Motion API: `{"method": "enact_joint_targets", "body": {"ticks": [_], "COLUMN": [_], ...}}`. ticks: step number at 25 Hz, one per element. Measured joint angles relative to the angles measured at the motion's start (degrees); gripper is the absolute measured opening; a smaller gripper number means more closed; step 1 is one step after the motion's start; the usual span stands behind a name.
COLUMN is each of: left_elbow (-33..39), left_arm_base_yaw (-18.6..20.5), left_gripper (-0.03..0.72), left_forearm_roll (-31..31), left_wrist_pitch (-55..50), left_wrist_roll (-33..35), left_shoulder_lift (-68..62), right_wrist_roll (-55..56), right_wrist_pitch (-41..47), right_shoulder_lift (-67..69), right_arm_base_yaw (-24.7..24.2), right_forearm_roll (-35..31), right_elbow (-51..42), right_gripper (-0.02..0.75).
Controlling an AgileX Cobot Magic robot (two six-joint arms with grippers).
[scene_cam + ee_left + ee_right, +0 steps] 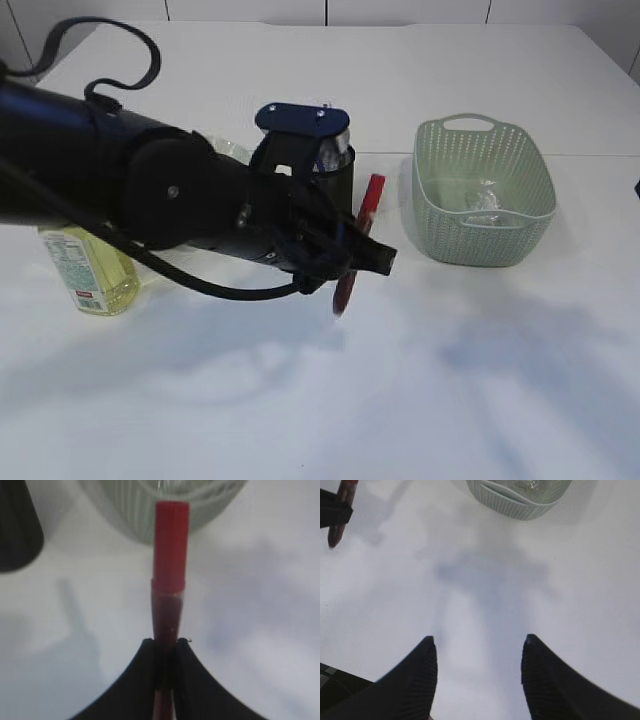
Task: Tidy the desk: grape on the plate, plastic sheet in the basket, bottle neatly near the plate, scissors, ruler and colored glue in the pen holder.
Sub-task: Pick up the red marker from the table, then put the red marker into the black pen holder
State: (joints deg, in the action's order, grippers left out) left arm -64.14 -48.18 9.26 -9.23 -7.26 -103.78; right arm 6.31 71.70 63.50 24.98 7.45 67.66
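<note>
At 9 o'clock on the white surface, the bottle stands upright, partly behind the left arm. Centre: the left gripper has its jaws clamped on the red glue stick, held tilted above the surface, just beside the black pen holder. At 2 o'clock, the green basket contains the crumpled plastic sheet. The right gripper hovers with jaws spread, holding nothing.

A white table fills the scene, with soft grey shadows across its near half. At the far edge runs a white wall split by thin dark vertical seams. A black cable loops at far left.
</note>
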Motion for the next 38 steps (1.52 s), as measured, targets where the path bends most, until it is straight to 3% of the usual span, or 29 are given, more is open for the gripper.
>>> {"method": "enact_joint_targets", "body": {"ticks": [7, 12, 19, 28, 38], "left_elbow": [5.3, 4.53, -4.87, -14.52, -15.72], "left_arm_base_yaw": [0.87, 5.98, 12.44, 13.31, 13.31], "left_gripper": [0.053, 0.053, 0.053, 0.055, 0.06], "left_forearm_roll": [-3.46, -4.24, -4.24, -4.28, -4.38], "left_wrist_pitch": [25.57, 34.51, 35.91, 33.83, 34.24], "left_wrist_roll": [0.0, 0.11, 0.11, 0.11, 0.11], "left_shoulder_lift": [0.58, 0.0, -6.2, -15.93, -21.27], "right_wrist_roll": [-0.22, -0.22, -0.87, -1.1, -1.1], "right_wrist_pitch": [0.0, 0.0, 0.0, 0.0, 0.0], "right_shoulder_lift": [0.0, 0.0, 0.0, 0.0, 0.0], "right_arm_base_yaw": [0.0, 0.0, 0.0, 0.0, 0.0], "right_forearm_roll": [0.09, 0.09, 0.09, 0.09, 0.09], "right_elbow": [0.0, 0.0, 0.0, 0.0, 0.0], "right_gripper": [0.43, 0.43, 0.43, 0.43, 0.43]}}
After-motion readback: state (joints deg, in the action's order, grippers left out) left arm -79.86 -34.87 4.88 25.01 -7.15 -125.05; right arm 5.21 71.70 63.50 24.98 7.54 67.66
